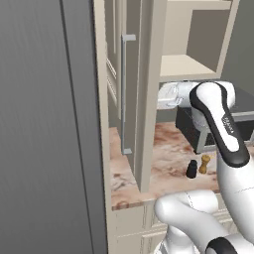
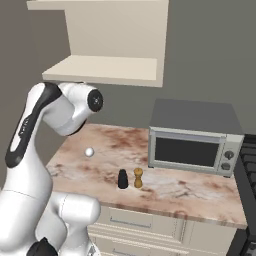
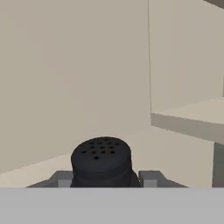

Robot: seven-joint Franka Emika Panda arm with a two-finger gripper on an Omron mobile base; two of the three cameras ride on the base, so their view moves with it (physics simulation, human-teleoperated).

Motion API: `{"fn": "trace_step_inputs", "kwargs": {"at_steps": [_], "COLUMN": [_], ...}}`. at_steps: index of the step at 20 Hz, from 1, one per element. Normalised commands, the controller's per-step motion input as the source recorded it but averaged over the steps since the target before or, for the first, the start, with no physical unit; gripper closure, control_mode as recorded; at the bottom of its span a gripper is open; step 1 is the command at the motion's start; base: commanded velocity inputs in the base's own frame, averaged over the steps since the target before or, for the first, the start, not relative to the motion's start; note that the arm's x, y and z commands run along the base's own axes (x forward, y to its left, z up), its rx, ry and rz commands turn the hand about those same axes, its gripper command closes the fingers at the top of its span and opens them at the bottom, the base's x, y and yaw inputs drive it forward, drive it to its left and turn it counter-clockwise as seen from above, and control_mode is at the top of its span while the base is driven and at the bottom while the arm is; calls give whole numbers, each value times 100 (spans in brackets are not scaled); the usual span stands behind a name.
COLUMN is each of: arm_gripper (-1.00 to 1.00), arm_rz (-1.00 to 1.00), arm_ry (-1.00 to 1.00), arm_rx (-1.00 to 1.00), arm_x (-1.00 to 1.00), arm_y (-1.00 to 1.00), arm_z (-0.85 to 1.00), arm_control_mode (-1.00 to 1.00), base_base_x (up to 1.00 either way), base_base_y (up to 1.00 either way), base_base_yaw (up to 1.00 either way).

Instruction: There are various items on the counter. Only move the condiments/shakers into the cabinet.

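Observation:
In the hand view a black shaker (image 3: 101, 161) with a perforated cap sits between my fingertips (image 3: 63, 179), and my gripper (image 3: 105, 179) is shut on it. Beyond it are the cream inner walls and a shelf edge of the cabinet (image 3: 188, 124). A second black shaker (image 2: 122, 179) and a golden-tan shaker (image 2: 138, 178) stand side by side near the front of the counter (image 2: 170, 192), also seen as the black shaker (image 1: 191, 169) and the tan shaker (image 1: 204, 164). The cabinet (image 1: 183, 67) hangs above with its door (image 1: 146, 99) swung open; my forearm reaches behind that door.
A dark grey microwave (image 2: 192, 140) stands at the back right of the counter. A small white ball (image 2: 89, 152) lies at the counter's left. The door's long grey bar handle (image 1: 124, 94) faces the left base camera. A tall grey panel (image 1: 44, 129) stands on the left.

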Motion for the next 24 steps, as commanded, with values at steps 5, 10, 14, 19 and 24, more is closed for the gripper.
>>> {"fn": "trace_step_inputs", "kwargs": {"at_steps": [5,10,14,19,24], "arm_gripper": [100,100,100,100,100], "arm_rz": [0,1,3,2,0], "arm_ry": [-8,-5,0,0,3], "arm_rx": [0,2,0,0,0], "arm_x": [0,35,57,67,65], "arm_y": [-24,-5,1,8,33], "arm_z": [86,47,10,0,0], "arm_control_mode": [-100,-100,-100,-100,-100], "base_base_x": [0,0,0,0,0], "base_base_y": [0,0,0,0,0], "base_base_yaw": [0,0,0,0,0]}}
